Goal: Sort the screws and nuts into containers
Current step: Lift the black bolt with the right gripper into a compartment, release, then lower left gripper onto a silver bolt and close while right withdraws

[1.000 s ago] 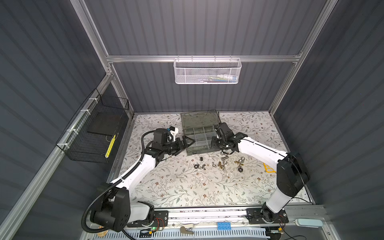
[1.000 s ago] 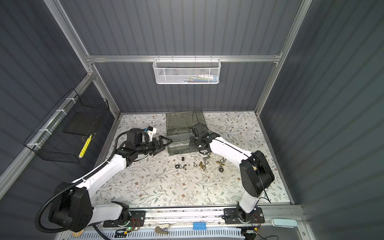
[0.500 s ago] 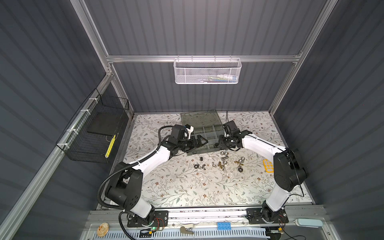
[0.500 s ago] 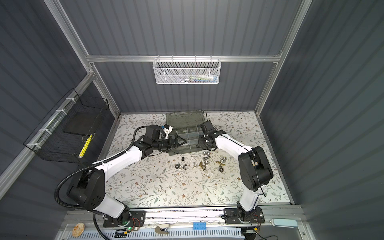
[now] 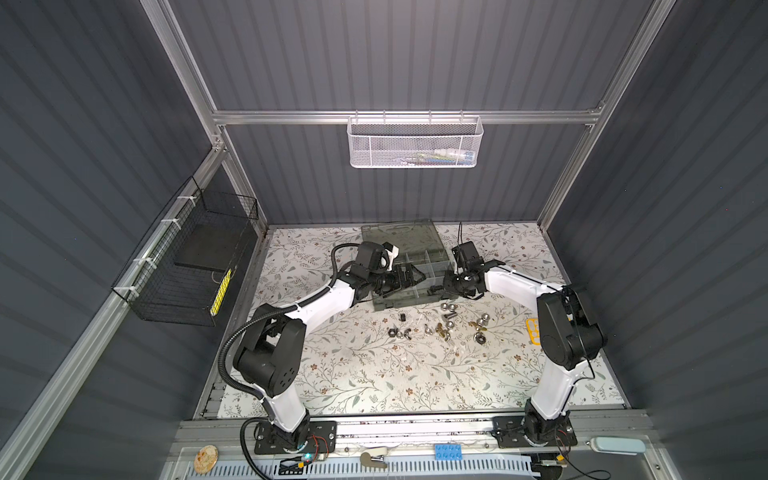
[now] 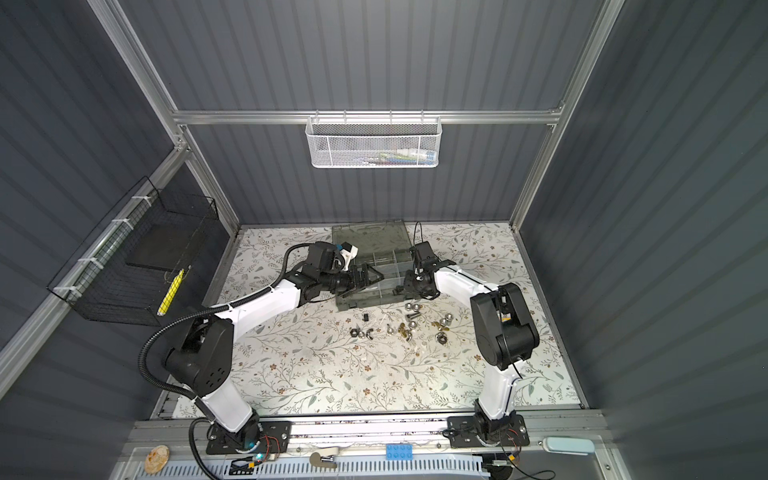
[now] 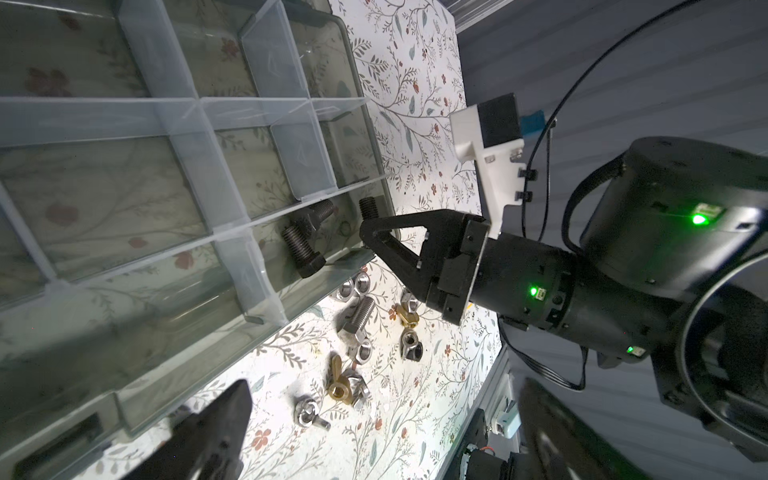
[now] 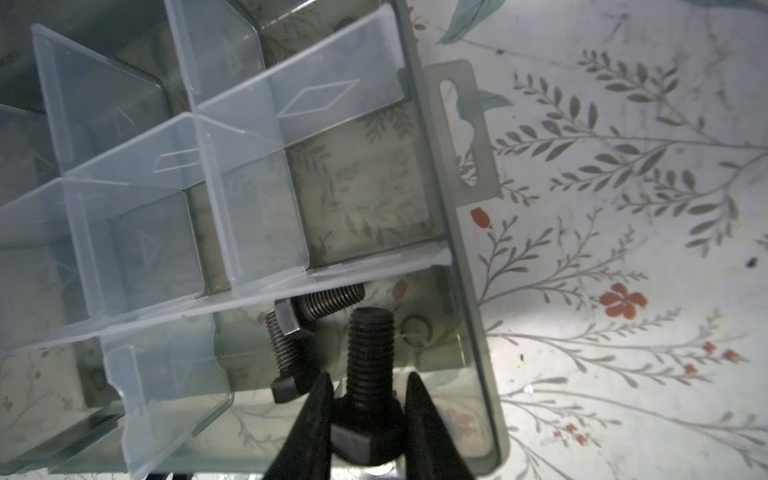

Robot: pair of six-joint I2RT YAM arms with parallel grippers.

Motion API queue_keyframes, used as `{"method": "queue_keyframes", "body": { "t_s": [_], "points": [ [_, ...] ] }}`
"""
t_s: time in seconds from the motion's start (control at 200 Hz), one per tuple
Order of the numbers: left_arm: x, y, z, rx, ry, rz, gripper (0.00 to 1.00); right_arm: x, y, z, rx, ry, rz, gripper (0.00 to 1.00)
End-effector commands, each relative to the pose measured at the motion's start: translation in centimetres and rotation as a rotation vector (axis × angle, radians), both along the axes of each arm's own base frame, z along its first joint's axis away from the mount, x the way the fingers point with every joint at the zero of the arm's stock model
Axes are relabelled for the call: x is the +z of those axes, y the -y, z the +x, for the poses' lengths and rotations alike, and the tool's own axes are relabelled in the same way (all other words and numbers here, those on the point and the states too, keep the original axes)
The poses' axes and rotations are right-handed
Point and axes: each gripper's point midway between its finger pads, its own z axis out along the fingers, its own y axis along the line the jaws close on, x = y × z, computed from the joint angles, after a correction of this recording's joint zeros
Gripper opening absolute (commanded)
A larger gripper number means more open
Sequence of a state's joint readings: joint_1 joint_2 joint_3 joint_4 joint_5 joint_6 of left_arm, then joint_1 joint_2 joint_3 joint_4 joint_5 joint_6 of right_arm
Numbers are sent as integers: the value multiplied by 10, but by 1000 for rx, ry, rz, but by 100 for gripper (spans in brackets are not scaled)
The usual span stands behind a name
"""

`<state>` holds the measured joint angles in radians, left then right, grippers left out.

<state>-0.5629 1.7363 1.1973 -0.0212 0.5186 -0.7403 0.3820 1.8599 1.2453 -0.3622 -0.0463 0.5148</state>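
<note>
Over organiser case (image 8: 469, 291) near-right compartment (image 8: 419, 353): right gripper (image 8: 368, 376) clamped on black bolt (image 8: 371, 353) head, two more bolts (image 8: 286, 353) lying inside. Left gripper (image 5: 405, 280) over case's left half, fingers wide apart. On mat (image 5: 374, 374), near side of case: loose nuts (image 5: 446, 328).

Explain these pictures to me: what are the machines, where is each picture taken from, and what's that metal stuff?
Two robot arms work at a flowered table. Two pictures look down from overhead; the other two come from cameras on the arms' wrists. Loose nuts and screws lie on the table beside an open organiser case. The right end effector pinches a black bolt over a corner compartment holding two more bolts. The left end effector is open and empty.
</note>
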Motion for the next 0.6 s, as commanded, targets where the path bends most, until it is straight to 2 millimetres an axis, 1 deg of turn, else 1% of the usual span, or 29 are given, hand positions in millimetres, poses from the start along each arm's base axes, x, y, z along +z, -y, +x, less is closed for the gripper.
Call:
{"method": "queue_keyframes", "body": {
  "t_s": [0.0, 0.155, 0.31, 0.415, 0.595],
  "points": [
    [5, 8, 2, -25, 27, 4, 100, -2, 0, 4, 14, -1, 7, 28],
    [4, 11, -1, -31, 30, 12, 100, -6, 0, 4, 11, -8, 11, 33],
    [7, 12, -6, -36, 39, 22, 100, -2, 0, 3, 13, -1, 14, 39],
    [10, 13, -10, -39, 54, 35, 100, 4, 1, 2, 14, 10, 15, 42],
    [14, 18, -20, -56, 84, 74, 100, 25, 4, -1, 6, 52, 26, 51]
  ]
}}
